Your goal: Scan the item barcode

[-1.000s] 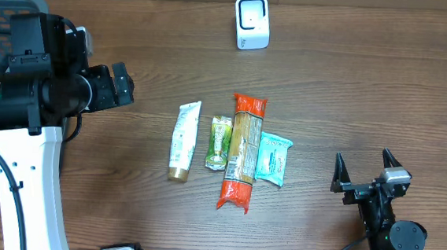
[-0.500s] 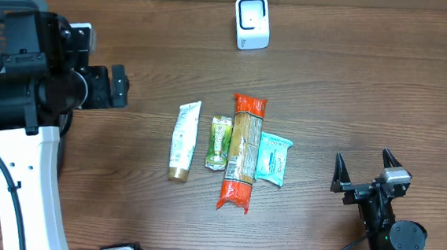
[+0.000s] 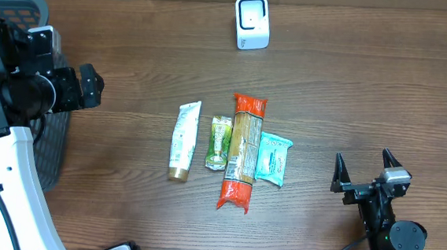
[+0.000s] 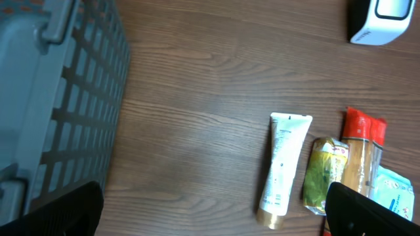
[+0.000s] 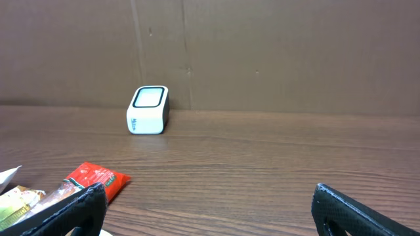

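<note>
Four items are seen lined up side by side at the middle of the wooden table (image 3: 352, 87). A white tube (image 3: 184, 140) is laid on the left. Next come a small green packet (image 3: 219, 143), a long pack with orange ends (image 3: 244, 152), and a pale blue pouch (image 3: 272, 158) tucked against the pack's right side. None of them is held.

The white scanner (image 3: 252, 22) is stood upright at the far edge of the table, well apart from the row and roughly in line with the long pack.

The left gripper (image 3: 82, 88) is held out at the left side, just beside the grey basket (image 3: 27, 2) and well apart from the tube. Its jaws are spread wide and nothing is gripped. From the left wrist view the basket wall (image 4: 72, 98) is seen on the left and the tube (image 4: 283, 164) off to the right. The two dark fingers (image 4: 62, 210) are parted at the bottom corners, with wood and the lower end of the tube between them.

The right gripper (image 3: 362, 161) is parked near the front right of the table, away from the pouch. Its jaws are also fully parted and empty. In the right wrist view the scanner (image 5: 148, 110) is framed across the table, and an orange end of the long pack (image 5: 92, 180) is caught low on the left.
</note>
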